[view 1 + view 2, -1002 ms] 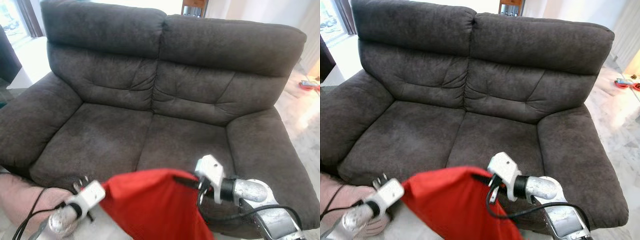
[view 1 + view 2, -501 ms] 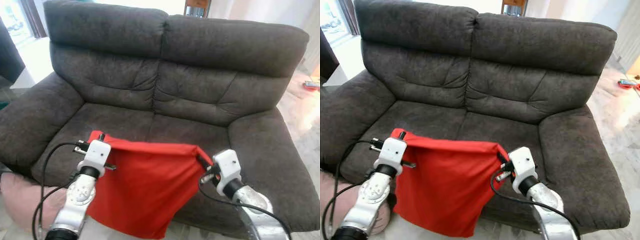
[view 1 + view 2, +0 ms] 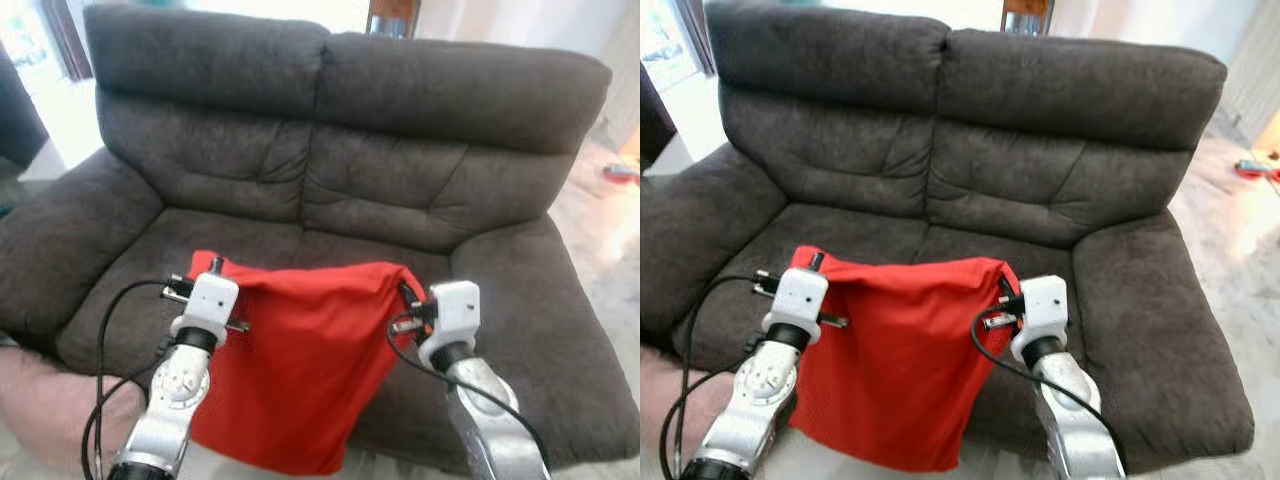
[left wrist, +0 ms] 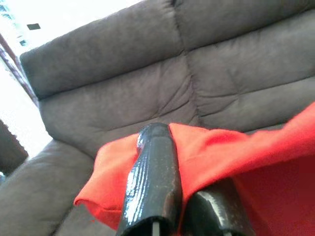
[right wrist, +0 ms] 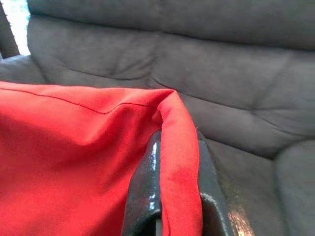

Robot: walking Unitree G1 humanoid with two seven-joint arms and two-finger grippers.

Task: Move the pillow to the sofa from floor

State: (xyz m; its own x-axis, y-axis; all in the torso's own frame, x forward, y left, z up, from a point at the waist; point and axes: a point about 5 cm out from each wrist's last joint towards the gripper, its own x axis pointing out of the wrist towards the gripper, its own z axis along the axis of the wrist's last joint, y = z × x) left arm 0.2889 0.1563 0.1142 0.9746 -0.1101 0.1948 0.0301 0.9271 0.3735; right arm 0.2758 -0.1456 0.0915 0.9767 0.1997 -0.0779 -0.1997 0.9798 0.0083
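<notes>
A red pillow [image 3: 290,360] hangs in the air before the front edge of the dark grey two-seat sofa [image 3: 350,170], its top edge over the seat cushions. My left gripper [image 3: 208,268] is shut on the pillow's top left corner. My right gripper [image 3: 406,297] is shut on the top right corner. In the left wrist view the red fabric [image 4: 221,147] is pinched between the black fingers [image 4: 152,182]. In the right wrist view a fold of the pillow [image 5: 74,147] runs between the two fingers [image 5: 145,191]. The pillow's lower edge dangles below the seat front.
A pale pink cushion [image 3: 40,400] lies on the floor at the lower left, beside the sofa's left armrest [image 3: 60,240]. Light marble floor [image 3: 600,230] spreads on the right, with a small red object [image 3: 620,172] on it. The sofa's seat cushions [image 3: 250,235] are bare.
Both grippers rose and moved forward with the pillow, from low at the picture's bottom to the seat front. Since half a second ago they have drawn closer together.
</notes>
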